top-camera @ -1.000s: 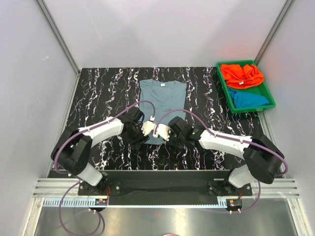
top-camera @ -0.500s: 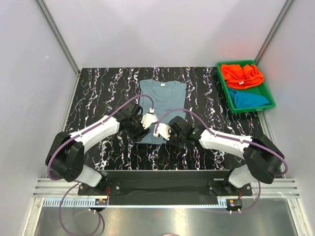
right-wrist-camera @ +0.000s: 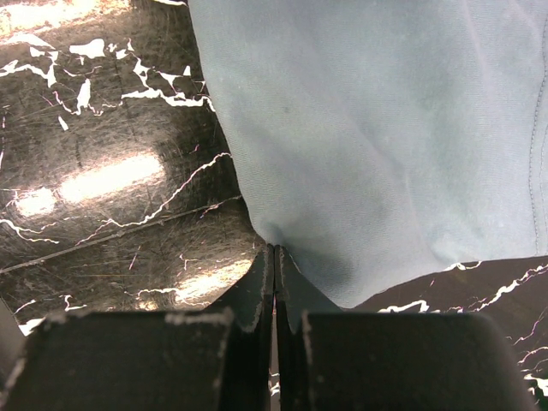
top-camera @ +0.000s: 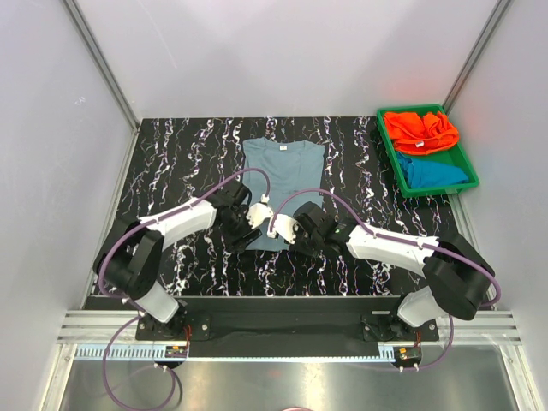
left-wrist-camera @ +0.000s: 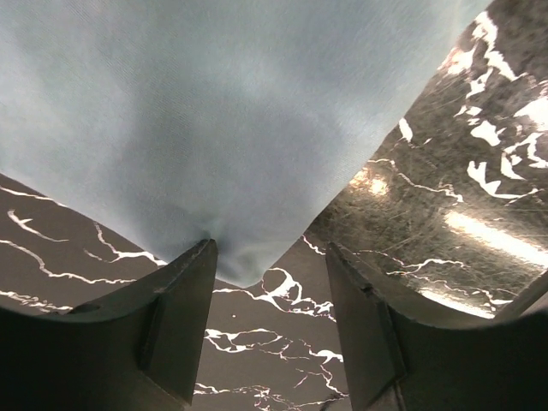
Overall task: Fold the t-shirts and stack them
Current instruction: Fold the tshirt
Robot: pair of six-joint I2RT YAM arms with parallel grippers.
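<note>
My right fingers (right-wrist-camera: 274,282) pinch the grey-blue t-shirt (right-wrist-camera: 385,128) at its hem; my left fingers (top-camera: 254,215) stand open astride a corner

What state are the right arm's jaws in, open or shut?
Shut: right jaws meet without a gap, pinching the grey-blue t-shirt.

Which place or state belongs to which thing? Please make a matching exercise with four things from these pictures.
Things:
1. grey-blue t-shirt
2. orange t-shirt
3. left claw
4. right claw

Places or states:
A. shut on the near hem of the cloth
B. in the far end of the green tray
C. spread on the black table
D. open, one finger on each side of a hem corner

Right pairs: 1-C, 2-B, 3-D, 4-A.
</note>
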